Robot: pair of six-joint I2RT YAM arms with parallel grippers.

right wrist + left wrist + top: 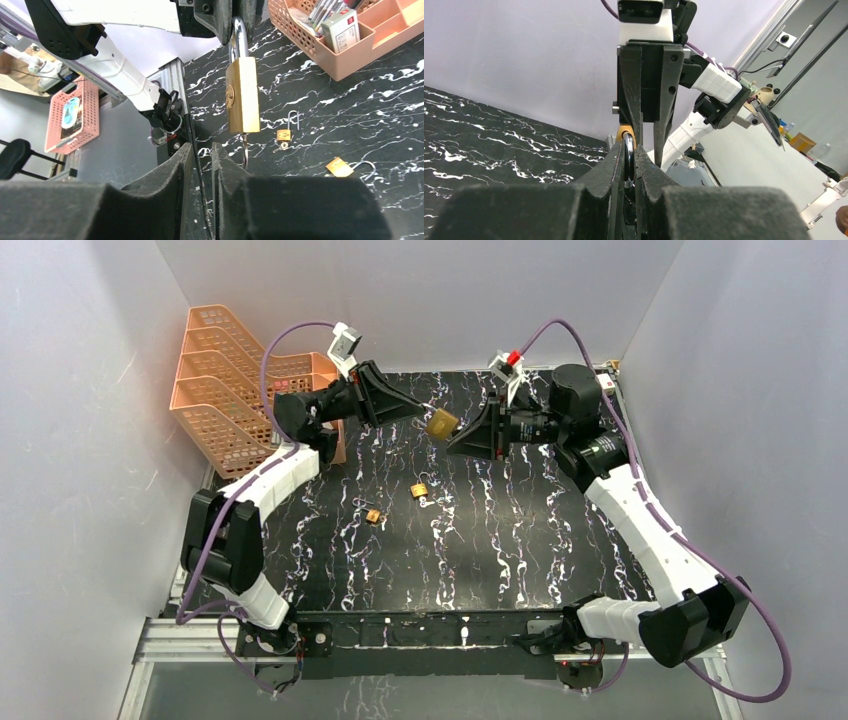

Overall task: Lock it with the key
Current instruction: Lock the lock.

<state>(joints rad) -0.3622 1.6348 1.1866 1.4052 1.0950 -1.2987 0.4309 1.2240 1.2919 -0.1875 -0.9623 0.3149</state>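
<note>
A brass padlock (441,423) hangs in the air over the back of the black marble table (520,550). My left gripper (427,414) is shut on its silver shackle (629,155). In the right wrist view the padlock (242,100) hangs straight down, and a key (245,150) sticks out of its underside. My right gripper (202,152) faces the lock from the right. Its jaws stand a narrow gap apart with nothing between them. The key lies just outside its right finger (222,162), not in the gap.
Two small brass padlocks (419,490) (373,516) lie with their shackles open on the table's middle left. An orange stacked basket rack (235,380) stands at the back left, behind the left arm. White walls close in both sides.
</note>
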